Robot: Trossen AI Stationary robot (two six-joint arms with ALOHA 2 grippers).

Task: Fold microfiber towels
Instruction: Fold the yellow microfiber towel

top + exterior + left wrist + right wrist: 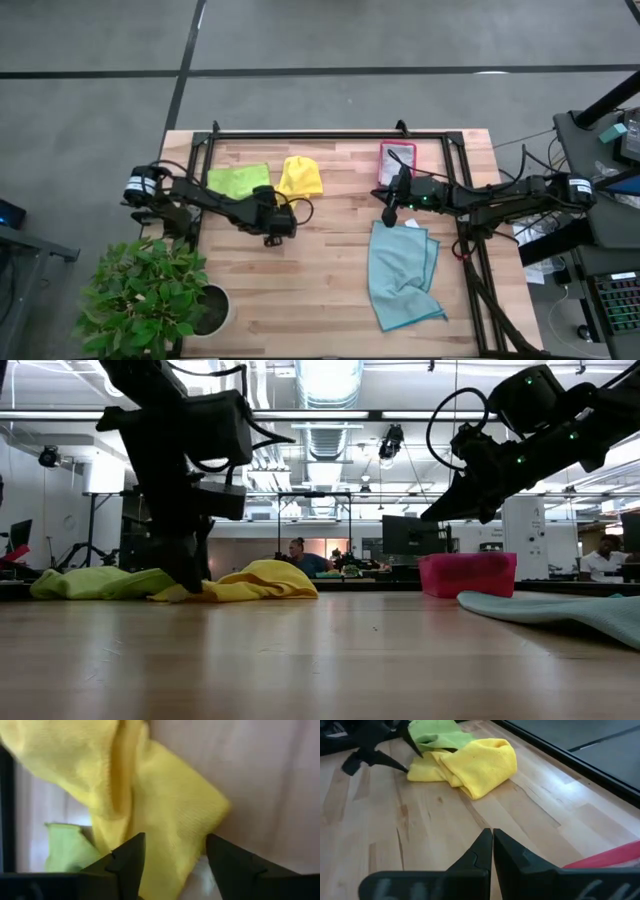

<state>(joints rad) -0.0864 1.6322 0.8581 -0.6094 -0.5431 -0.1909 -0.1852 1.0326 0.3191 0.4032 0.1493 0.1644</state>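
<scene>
A yellow towel (300, 178) lies crumpled on the far left part of the table, its left edge against a lime green towel (240, 180). My left gripper (172, 855) points steeply down at the yellow towel's near end, open, with a corner of the cloth between its fingers. A light blue towel (400, 272) lies loosely spread at the near right. My right gripper (492, 845) hangs shut above the table near that towel's far edge, holding nothing. My left gripper stands open with a finger on either side of the yellow towel's near corner (175, 845), coming from above and slanting toward the far edge. The cloth lies slack on the table. I cannot tell whether the fingers touch it.
A pink-red tray (397, 160) sits at the far right, just behind my right gripper. A black frame rail (330, 134) runs along the table's far edge and sides. A potted plant (150, 300) stands off the near left corner. Bare wood lies in the middle.
</scene>
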